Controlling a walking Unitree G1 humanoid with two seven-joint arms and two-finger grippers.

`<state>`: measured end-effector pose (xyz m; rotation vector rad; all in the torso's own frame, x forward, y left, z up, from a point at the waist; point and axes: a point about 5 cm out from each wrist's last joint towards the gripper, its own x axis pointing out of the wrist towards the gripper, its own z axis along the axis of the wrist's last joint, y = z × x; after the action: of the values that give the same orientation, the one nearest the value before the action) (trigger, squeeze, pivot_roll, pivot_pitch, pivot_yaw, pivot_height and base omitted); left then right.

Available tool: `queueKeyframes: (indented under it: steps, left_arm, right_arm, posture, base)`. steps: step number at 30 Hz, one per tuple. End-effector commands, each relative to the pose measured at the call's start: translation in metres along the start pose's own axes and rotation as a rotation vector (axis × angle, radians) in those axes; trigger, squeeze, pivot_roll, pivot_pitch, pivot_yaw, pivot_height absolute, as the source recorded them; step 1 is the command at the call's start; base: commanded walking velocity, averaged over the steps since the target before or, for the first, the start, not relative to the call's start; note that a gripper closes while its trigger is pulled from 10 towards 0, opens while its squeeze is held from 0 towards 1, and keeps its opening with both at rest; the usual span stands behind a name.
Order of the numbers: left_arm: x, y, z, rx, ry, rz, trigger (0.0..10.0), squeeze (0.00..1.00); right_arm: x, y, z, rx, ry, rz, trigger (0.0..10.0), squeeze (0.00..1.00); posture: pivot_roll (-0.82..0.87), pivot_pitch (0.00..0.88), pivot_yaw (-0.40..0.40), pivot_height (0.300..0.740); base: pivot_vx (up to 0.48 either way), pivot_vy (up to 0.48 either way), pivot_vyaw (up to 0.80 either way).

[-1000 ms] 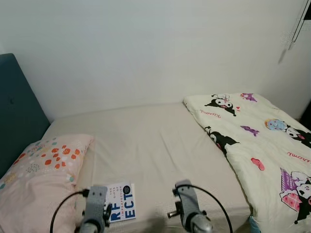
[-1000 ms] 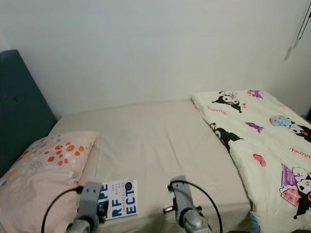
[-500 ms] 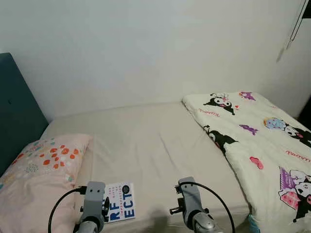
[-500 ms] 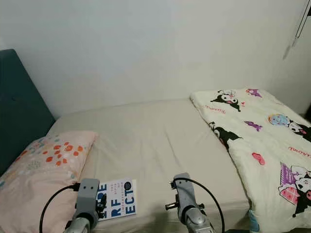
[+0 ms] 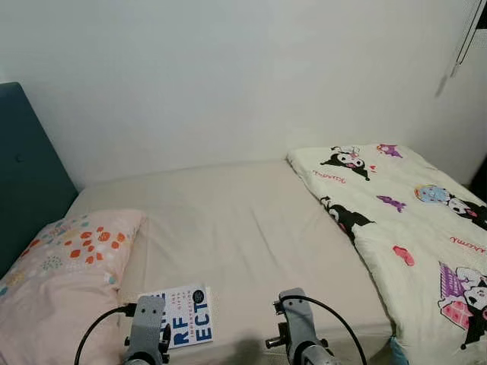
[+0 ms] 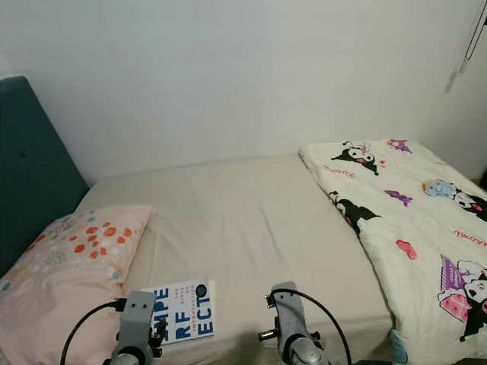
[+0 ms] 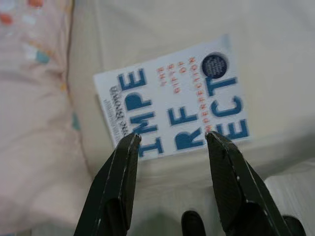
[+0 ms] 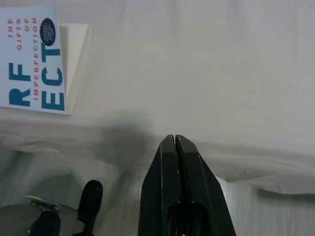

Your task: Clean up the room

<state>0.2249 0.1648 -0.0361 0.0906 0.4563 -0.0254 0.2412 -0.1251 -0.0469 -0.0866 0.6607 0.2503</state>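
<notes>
A white book (image 7: 177, 105) (blue lettering on its cover) is lying near the bed's (image 5: 243, 228) front edge, just beside a floral pillow (image 5: 57, 277). The left gripper (image 7: 170, 142) is hovering over it, fingers spread wide, seemingly not touching. The right gripper (image 8: 174, 142) is hanging pressed closed beside the mattress edge.

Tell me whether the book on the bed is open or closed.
Closed. The book lies flat on the bed with its front cover facing up, beside the pillow.

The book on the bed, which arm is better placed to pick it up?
Left. The left gripper is open just above the book; the right gripper is shut, off to its side.
</notes>
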Motion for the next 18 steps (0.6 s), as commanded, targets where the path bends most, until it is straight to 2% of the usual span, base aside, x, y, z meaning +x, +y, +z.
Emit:
queueKeyframes:
  steps: [1,4,5,6,9,10,18]
  left_arm:
    - [0.000,0.003,0.000,0.020,0.005,-0.008,10.0,0.00]
    - [0.000,0.005,0.001,0.060,0.003,-0.011,10.0,0.00]
    - [0.000,0.005,0.001,0.060,0.003,-0.011,10.0,0.00]
    - [-0.002,0.006,0.001,0.047,-0.001,0.000,10.0,0.00]
    - [-0.007,0.004,0.001,0.044,-0.014,0.000,10.0,0.00]
    - [-0.008,0.004,0.002,0.039,-0.025,0.006,10.0,0.00]
    - [-0.013,0.000,0.009,0.010,-0.065,0.024,10.0,0.00]
  right_arm:
    - [0.001,0.003,0.004,-0.005,-0.010,0.012,10.0,0.00]
    - [0.002,0.002,0.007,-0.014,-0.025,0.004,10.0,0.00]
    - [0.002,0.002,0.007,-0.014,-0.025,0.004,10.0,0.00]
    - [0.001,0.001,0.007,-0.008,-0.029,-0.002,10.0,0.00]
    - [-0.001,-0.001,0.006,0.028,-0.042,-0.018,10.0,0.00]
    - [-0.002,0.000,0.006,0.023,-0.047,-0.015,10.0,0.00]
    - [-0.002,0.001,0.006,-0.020,-0.046,0.005,10.0,0.00]
  posture:
    - [0.00,0.041,0.035,0.732]
    - [-0.01,0.121,0.038,0.732]
    - [-0.01,0.121,0.038,0.732]
    - [-0.01,0.165,0.036,0.732]
    - [0.00,0.197,0.031,0.732]
    - [0.00,0.234,0.024,0.732]
    - [0.00,0.251,0.018,0.732]
  base:
    - [0.000,0.000,0.00]
    - [0.000,0.000,0.00]
    - [0.000,0.000,0.00]
    - [0.000,0.000,0.00]
    - [0.000,0.000,0.00]
    - [0.000,0.000,0.00]
    - [0.000,0.000,0.00]
